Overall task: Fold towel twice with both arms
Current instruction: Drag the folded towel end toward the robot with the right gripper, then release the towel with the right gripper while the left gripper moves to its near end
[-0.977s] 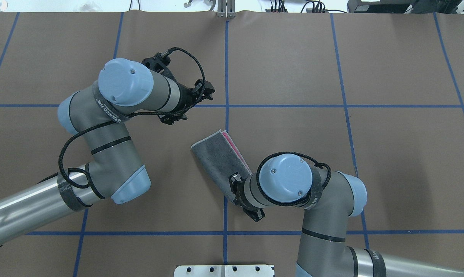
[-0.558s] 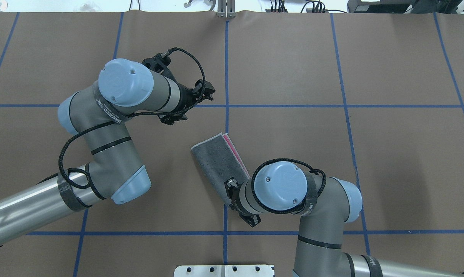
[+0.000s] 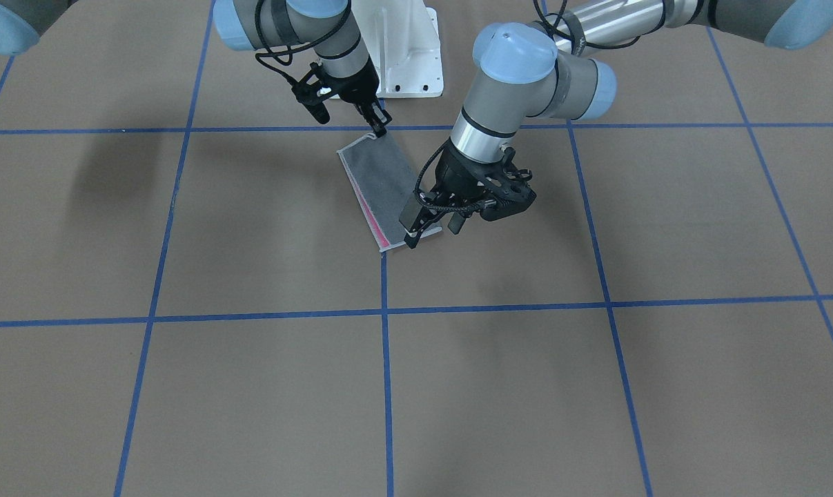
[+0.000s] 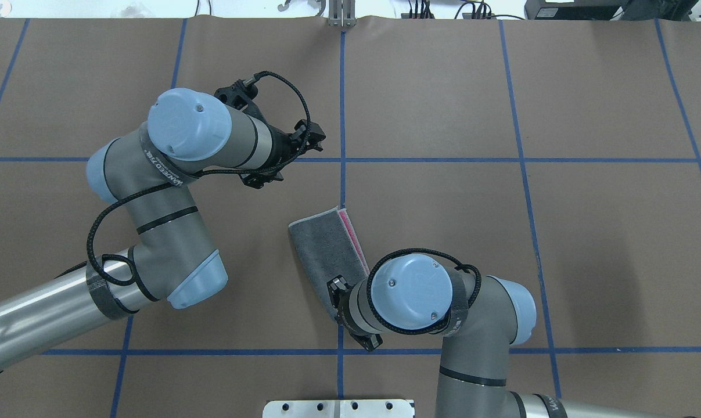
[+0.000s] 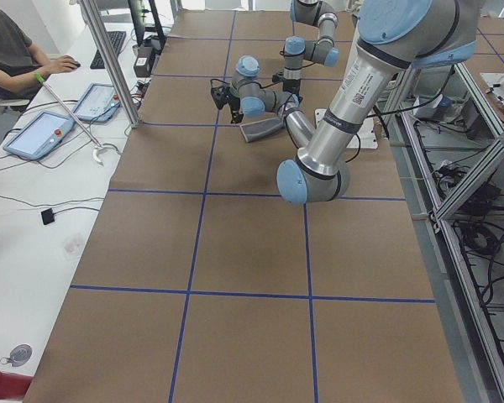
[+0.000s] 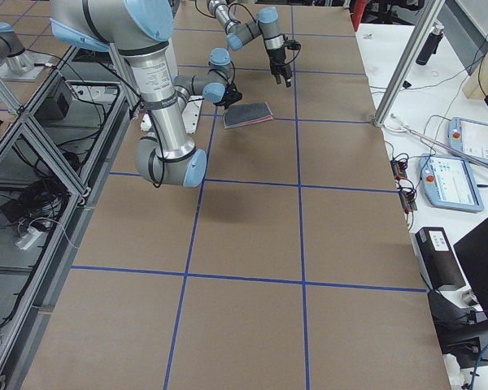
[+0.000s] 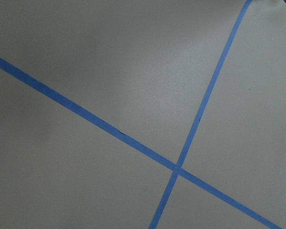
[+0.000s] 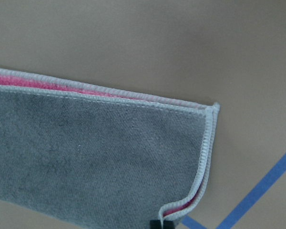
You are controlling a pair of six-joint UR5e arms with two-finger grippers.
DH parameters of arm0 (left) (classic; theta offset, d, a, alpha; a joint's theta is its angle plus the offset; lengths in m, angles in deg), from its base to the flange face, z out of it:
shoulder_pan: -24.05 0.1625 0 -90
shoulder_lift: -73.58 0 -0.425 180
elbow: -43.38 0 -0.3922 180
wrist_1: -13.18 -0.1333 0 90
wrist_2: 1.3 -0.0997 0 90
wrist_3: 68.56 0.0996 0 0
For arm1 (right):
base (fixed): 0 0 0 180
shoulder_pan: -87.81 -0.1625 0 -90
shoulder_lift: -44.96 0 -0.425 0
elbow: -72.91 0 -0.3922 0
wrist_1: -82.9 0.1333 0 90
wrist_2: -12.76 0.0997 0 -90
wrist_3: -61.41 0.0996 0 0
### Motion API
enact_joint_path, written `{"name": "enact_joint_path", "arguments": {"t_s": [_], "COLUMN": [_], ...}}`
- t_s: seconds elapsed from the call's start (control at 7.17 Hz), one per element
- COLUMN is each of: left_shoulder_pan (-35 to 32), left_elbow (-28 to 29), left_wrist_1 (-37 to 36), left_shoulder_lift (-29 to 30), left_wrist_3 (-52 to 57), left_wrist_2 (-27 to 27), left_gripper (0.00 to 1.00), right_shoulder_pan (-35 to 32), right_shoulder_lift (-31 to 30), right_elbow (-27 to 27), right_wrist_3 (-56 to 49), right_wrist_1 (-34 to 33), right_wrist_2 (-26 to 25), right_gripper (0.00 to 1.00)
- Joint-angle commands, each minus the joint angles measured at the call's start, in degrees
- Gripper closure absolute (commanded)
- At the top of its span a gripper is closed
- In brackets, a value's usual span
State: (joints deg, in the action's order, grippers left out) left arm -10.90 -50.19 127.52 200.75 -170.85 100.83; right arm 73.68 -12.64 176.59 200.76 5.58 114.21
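The towel (image 4: 324, 247) lies folded on the brown table, dark grey side up, with a pink strip along its right edge; it also shows in the front view (image 3: 378, 179) and the right wrist view (image 8: 95, 152). My right gripper (image 3: 378, 130) is shut on the towel's corner nearest the robot. In the overhead view it is mostly hidden under the wrist (image 4: 335, 288). My left gripper (image 3: 431, 226) is open and empty. It hangs above the table beyond the towel's far end, near a blue tape cross (image 7: 177, 169).
The white pedestal base (image 3: 402, 62) stands at the robot's edge of the table. Blue tape lines (image 4: 342, 116) form a grid on the table. An operator (image 5: 13, 50) and teach pendants (image 5: 38, 133) are at a side desk.
My right arm has moved toward the robot and a little left in the overhead view, and the towel has slid with it. My left arm has stayed still.
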Motion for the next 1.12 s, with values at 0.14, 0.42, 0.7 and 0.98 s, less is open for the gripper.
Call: {"name": "enact_joint_path", "arguments": {"t_s": [0.14,0.42,0.7,0.98], "left_shoulder_pan": [1.9,5.2,11.1,18.6], "left_elbow": [-7.0,-10.4,-13.2,-13.4], "left_wrist_1": [0.0,0.3,0.5,1.1], "left_shoulder_lift": [-6.9,-9.4,-11.9,-12.0], "left_wrist_3": [0.0,-8.4,-15.3,-19.8], "left_wrist_2": [0.1,-0.3,-1.7,-6.8], "left_gripper": [0.00,0.01,0.03,0.03], "right_shoulder_pan": [-0.8,-6.8,-13.8,-17.3], "right_shoulder_lift": [-0.8,-4.0,-4.4,-5.9], "right_elbow": [0.5,3.3,2.7,2.1], "right_wrist_3": [-0.1,-1.1,-5.7,-15.1], "right_wrist_1": [-0.1,-0.1,-0.2,-0.1], "right_wrist_2": [-0.6,1.4,4.7,5.3], "right_gripper": [0.00,0.00,0.00,0.00]}}
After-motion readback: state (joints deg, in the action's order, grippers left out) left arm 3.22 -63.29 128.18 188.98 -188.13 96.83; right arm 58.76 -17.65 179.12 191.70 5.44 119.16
